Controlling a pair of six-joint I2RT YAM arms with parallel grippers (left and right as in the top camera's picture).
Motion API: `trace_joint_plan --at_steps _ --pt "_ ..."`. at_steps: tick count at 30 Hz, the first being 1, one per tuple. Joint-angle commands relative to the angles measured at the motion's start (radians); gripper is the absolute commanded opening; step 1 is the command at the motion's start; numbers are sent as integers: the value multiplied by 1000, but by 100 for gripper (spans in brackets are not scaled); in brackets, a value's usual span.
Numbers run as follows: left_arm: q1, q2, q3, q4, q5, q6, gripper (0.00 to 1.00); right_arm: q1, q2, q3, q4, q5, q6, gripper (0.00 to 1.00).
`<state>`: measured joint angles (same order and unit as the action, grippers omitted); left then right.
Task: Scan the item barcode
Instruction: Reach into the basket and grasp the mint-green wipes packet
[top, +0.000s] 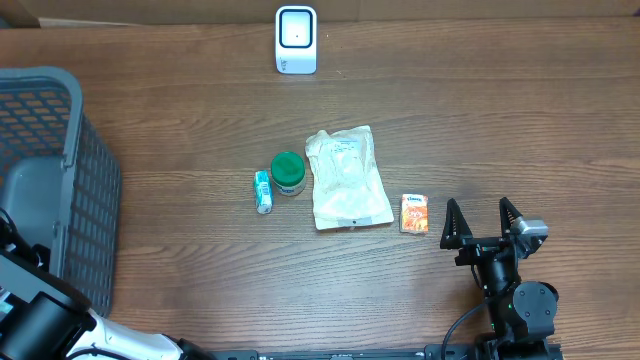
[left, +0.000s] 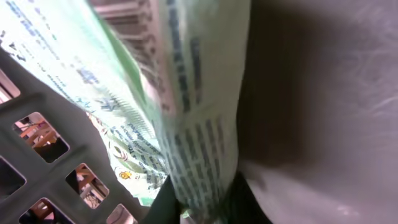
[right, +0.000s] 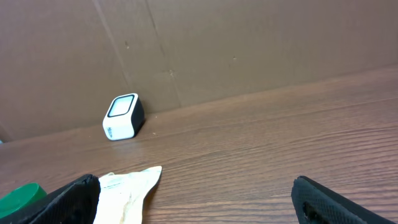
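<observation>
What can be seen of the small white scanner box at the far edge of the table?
The small white scanner box has rounded corners and a pale window framed in black on its face, which tilts upward. Its shell looks like smooth plastic, dark along one side. It stands alone on the brown wooden table, close to the brown back wall; nothing else touches it.

Left end effector (left: 200, 204) clamped, right (top: 478, 205) wide

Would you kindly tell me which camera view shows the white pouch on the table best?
Overhead: the whole white pouch lies in plain sight. The right wrist view catches only its corner; the left wrist view shows none of it.
</observation>
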<state>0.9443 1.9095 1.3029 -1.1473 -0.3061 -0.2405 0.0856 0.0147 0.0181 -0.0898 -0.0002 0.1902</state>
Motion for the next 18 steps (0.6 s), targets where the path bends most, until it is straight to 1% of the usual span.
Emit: trace_joint_plan --at_steps 1,3,7,9,14,18 --pt "2 7 -12 24 86 -17 4 -2 -12 -10 6 -5 4 100" --pt "-3 8 -12 34 127 -13 4 -2 -12 -10 6 -5 4 100" --pt "-26 7 -12 74 235 59 4 -2 -12 -10 6 -5 4 100" --pt "-43 7 -11 93 257 61 4 -2 -12 -10 6 -5 4 100" --pt "-104 7 22 108 274 62 4 -2 -12 -10 6 -5 4 100" --pt "-146 7 93 73 274 61 4 -2 -12 -10 6 -5 4 100"
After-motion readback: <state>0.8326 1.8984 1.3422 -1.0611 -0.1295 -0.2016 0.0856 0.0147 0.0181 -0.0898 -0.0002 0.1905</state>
